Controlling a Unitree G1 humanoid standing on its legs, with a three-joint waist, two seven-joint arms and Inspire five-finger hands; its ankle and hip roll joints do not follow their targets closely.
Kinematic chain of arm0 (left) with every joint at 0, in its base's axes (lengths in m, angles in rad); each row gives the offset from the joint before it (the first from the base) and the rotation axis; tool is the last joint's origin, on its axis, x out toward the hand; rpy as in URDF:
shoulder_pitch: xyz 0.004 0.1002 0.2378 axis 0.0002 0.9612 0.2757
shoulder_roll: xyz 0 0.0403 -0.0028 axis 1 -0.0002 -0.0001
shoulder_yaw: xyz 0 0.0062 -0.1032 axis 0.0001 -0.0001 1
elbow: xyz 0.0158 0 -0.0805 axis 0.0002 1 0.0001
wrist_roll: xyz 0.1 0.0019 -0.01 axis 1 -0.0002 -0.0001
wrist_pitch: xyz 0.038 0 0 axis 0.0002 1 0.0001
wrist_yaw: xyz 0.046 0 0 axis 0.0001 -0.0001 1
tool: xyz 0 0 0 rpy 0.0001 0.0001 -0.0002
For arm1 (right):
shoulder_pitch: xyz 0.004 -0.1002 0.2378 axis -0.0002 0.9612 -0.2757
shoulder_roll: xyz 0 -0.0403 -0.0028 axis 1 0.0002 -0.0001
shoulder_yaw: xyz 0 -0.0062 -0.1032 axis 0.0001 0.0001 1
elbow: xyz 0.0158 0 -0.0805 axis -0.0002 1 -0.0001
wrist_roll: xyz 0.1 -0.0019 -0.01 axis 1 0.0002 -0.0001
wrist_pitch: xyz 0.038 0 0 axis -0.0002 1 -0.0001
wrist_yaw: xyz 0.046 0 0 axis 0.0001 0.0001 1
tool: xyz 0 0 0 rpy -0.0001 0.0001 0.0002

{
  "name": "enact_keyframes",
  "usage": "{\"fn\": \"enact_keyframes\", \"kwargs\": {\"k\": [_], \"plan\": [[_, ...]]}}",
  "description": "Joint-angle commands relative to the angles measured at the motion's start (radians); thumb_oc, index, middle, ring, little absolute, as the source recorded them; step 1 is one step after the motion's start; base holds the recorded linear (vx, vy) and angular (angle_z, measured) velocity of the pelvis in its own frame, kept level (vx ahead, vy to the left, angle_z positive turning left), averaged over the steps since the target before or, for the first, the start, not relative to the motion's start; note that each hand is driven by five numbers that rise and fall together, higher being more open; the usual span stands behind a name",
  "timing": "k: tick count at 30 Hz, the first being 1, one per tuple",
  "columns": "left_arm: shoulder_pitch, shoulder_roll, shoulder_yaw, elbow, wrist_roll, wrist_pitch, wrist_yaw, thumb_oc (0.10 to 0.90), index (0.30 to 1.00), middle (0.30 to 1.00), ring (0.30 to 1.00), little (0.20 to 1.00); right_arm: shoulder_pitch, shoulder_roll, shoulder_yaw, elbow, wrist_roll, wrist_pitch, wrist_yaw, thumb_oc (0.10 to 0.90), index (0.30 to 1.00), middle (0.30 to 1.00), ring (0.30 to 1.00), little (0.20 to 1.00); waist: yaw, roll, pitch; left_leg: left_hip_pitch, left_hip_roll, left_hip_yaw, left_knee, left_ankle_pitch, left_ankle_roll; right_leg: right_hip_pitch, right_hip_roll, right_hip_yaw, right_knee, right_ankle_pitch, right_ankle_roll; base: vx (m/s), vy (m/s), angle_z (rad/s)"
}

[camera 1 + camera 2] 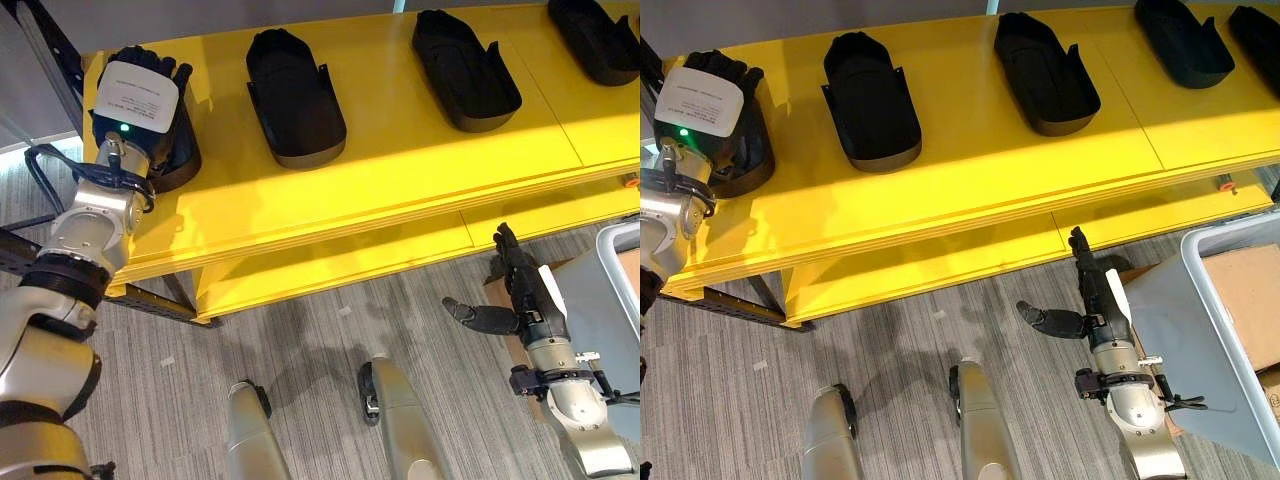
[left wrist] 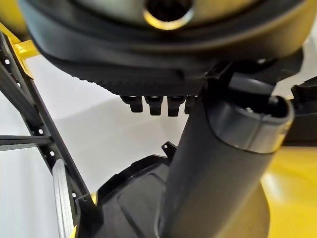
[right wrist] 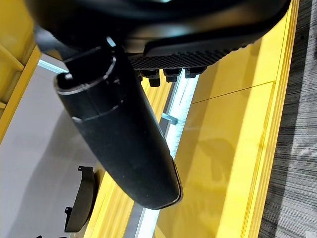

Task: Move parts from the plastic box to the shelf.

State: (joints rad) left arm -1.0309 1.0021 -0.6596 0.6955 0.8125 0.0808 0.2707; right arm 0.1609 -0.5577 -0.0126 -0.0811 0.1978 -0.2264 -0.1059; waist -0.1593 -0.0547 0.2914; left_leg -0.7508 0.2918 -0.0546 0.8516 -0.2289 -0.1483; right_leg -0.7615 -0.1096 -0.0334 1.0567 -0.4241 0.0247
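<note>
1. Parts: black moulded part (image 1: 170,150) lies at the yellow shelf's (image 1: 400,170) left end, under the left hand (image 1: 140,90); whether those fingers grip it, I cannot tell.
2. Right hand (image 1: 1095,300), fingers straight, thumb spread, holds nothing beside the plastic box (image 1: 1200,340).

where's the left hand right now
The left hand is at the left end of the yellow shelf, resting over the leftmost black part, with the next black part lying to its right.
</note>
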Motion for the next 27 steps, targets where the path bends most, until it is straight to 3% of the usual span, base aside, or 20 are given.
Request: {"fn": "enact_keyframes", "kwargs": {"k": [1,27], "plan": [[-0.023,0.087,0.112,-0.063,0.056,0.022,0.044,0.9,1.0,1.0,1.0,1.0,-0.015,-0.046,-0.088,-0.152,-0.004,-0.114,-0.04,0.9,1.0,1.0,1.0,1.0,-0.004,0.022,-0.049,0.056,-0.012,0.035,0.03,-0.072,0.088,0.076,-0.045,0.048,-0.087,0.037,0.043,0.0,0.0,0.0],[0.086,0.149,0.209,-0.161,0.101,0.012,0.037,0.9,1.0,1.0,1.0,1.0,-0.008,-0.034,-0.117,-0.153,-0.002,-0.109,-0.034,0.9,1.0,1.0,1.0,1.0,0.004,0.027,-0.055,0.052,-0.014,0.038,0.028,-0.074,0.091,0.067,-0.043,0.053,-0.088,0.04,0.044,0.0,0.0,0.0]]}}
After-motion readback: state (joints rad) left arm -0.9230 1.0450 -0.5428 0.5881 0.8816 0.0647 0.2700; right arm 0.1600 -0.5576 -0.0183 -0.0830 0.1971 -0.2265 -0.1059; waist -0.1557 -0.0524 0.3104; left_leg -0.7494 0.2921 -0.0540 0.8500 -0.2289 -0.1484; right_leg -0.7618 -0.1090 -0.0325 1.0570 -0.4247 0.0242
